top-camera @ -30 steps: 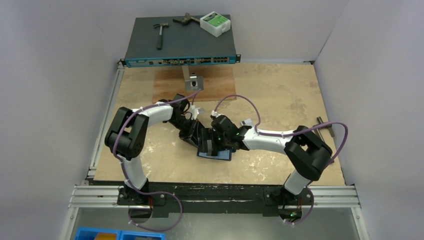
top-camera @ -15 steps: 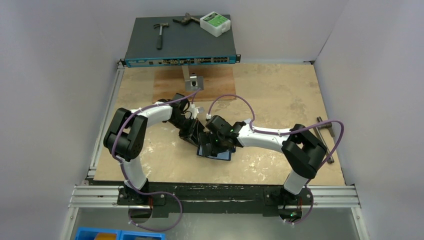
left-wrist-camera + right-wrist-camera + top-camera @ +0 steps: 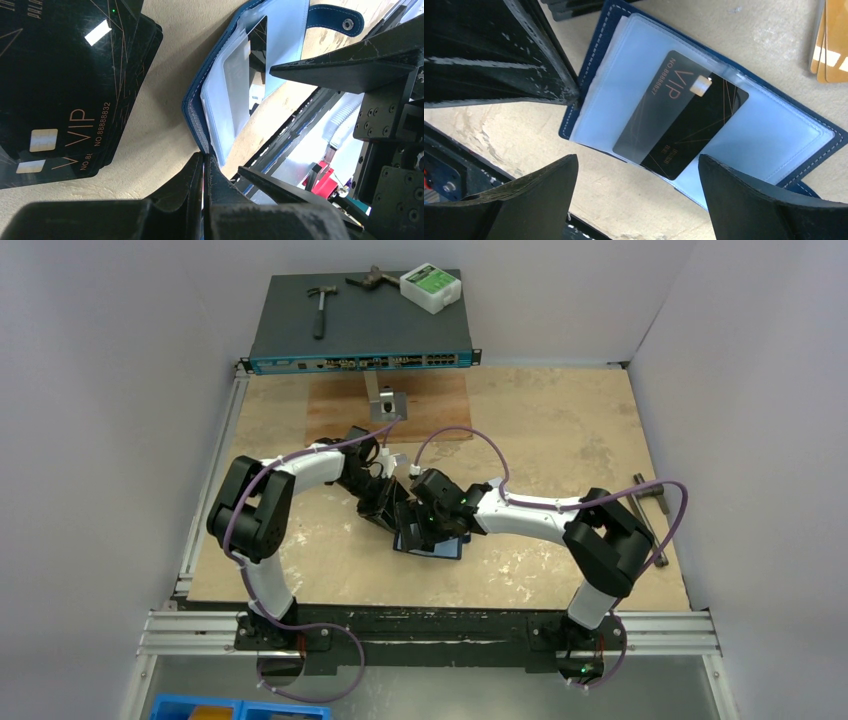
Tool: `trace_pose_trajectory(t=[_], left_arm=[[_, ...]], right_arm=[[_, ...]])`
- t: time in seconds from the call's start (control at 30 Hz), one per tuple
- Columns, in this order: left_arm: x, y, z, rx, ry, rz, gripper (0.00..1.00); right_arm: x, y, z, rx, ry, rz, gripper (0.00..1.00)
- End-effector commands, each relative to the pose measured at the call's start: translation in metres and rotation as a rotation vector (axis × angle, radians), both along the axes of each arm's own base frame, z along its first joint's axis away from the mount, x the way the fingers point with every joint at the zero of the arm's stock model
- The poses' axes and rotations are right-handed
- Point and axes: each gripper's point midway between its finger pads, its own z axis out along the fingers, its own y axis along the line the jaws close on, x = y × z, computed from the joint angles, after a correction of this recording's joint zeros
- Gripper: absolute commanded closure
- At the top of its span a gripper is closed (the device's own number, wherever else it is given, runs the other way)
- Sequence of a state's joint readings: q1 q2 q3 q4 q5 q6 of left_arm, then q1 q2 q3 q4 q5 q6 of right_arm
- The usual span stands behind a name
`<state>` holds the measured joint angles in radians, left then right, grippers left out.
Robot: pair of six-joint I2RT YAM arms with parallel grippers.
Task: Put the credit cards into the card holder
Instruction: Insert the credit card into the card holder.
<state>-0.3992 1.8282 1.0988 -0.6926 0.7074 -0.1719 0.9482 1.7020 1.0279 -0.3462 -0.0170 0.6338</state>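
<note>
right gripper (image 3: 636, 172) shifted left over navy folding card holder (image 3: 786, 132) | jaws spread wide, empty | black VIP plastic card (image 3: 684, 120) half-sleeved, likely needs pushing | left gripper (image 3: 204, 167) closed tight at holder's edge

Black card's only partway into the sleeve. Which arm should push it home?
Right. The right gripper hangs open over the black card, which sticks out of the card holder sleeve. The left gripper is shut on the holder's edge and looks to be steadying it.
</note>
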Motion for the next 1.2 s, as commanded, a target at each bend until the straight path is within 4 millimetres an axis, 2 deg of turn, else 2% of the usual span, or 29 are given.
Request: trace_pose_trajectory(t=[0.0, 0.33, 0.57, 0.73, 1.17], left_arm=[[0.008, 0.001, 0.006, -0.013, -0.049, -0.001, 1.00], [0.007, 0.001, 0.005, -0.012, -0.044, -0.002, 1.00], [0.007, 0.002, 0.005, -0.008, -0.050, -0.003, 1.00], [0.008, 0.002, 0.005, -0.009, -0.048, -0.002, 1.00], [0.007, 0.002, 0.004, -0.007, -0.046, -0.002, 1.00]], right_arm=[[0.011, 0.014, 0.017, 0.074, -0.054, -0.022, 0.10], [0.006, 0.026, 0.013, 0.132, -0.011, -0.015, 0.12], [0.008, -0.002, 0.017, 0.141, -0.017, -0.080, 0.12], [0.009, -0.014, 0.008, 0.126, -0.004, -0.102, 0.13], [0.012, 0.000, 0.005, 0.190, 0.005, -0.082, 0.18]])
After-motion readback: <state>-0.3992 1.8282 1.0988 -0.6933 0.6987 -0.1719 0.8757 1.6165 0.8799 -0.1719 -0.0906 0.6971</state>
